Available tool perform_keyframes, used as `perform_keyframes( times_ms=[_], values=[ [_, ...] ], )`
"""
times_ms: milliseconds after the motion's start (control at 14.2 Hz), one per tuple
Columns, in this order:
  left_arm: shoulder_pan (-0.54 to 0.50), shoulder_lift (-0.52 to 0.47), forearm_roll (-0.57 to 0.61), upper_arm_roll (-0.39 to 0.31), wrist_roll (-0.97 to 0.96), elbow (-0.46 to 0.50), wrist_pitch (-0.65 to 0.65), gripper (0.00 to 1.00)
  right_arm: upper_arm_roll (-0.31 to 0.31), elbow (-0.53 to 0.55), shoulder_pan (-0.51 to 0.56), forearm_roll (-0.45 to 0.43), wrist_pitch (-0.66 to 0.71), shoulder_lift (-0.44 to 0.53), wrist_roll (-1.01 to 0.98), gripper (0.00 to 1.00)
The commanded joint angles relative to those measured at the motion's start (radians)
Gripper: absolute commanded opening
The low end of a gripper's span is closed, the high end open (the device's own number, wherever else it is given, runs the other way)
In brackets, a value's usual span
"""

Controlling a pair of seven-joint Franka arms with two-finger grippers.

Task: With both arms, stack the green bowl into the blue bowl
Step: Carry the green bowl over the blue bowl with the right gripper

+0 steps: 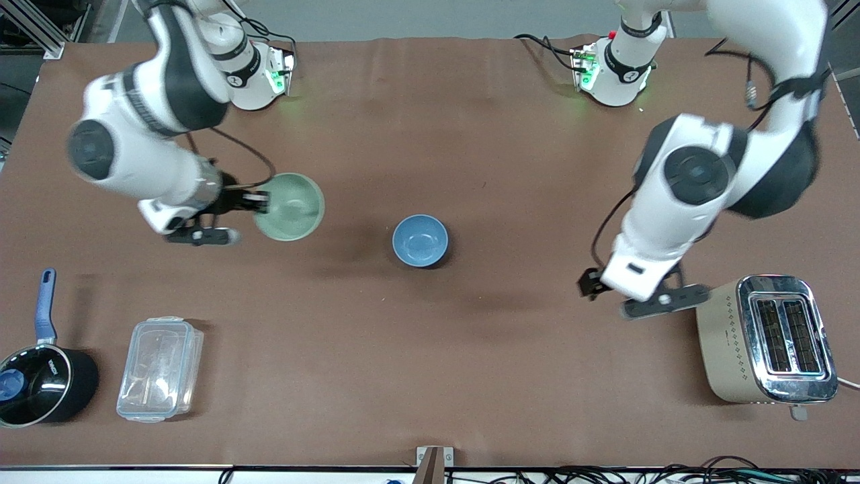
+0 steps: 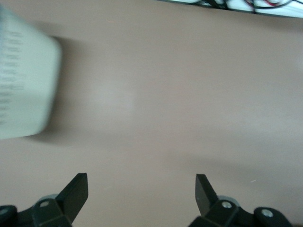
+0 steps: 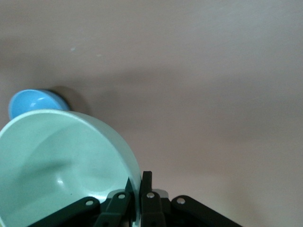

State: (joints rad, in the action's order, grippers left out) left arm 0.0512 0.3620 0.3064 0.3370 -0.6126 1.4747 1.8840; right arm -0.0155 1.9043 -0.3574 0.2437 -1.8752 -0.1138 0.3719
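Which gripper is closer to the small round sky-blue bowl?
Neither clearly. The right gripper, shut on the pale mint-green bowl's rim, is toward the right arm's end from the small round sky-blue bowl; the open left gripper hangs toward the beige toaster.

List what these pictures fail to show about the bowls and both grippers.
- Green bowl: its underside is hidden in both the front and right wrist views.
- Blue bowl: half covered by the green bowl's rim in the right wrist view.
- Left gripper: hidden under its wrist in the front view.
- Toaster: blurred, edge-cropped, left wrist view.
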Motion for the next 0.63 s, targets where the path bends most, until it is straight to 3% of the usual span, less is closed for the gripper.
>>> perform_keyframes(
  times_ms=[0,281,352,562],
  values=[
    [-0.017,-0.089,0.001,0.01,0.113,-0.049,-0.159,1.0,0.048,-0.044,-0.078,0.019,-0.092,-0.085,0.187,0.0],
    [-0.089,-0.204,-0.171,-0.007,0.268,-0.065,-0.247,1.0,0.057,-0.045,-0.28,0.008,-0.367,-0.236,0.425,0.0],
    [-0.093,-0.224,-0.177,-0.033,0.328,-0.063,-0.276,1.0,0.057,-0.045,-0.307,0.008,-0.415,-0.263,0.447,0.0],
    [-0.028,-0.322,-0.251,-0.195,0.482,-0.033,-0.399,1.0,0.054,-0.044,-0.348,0.006,-0.482,-0.319,0.45,0.0]
  ],
)
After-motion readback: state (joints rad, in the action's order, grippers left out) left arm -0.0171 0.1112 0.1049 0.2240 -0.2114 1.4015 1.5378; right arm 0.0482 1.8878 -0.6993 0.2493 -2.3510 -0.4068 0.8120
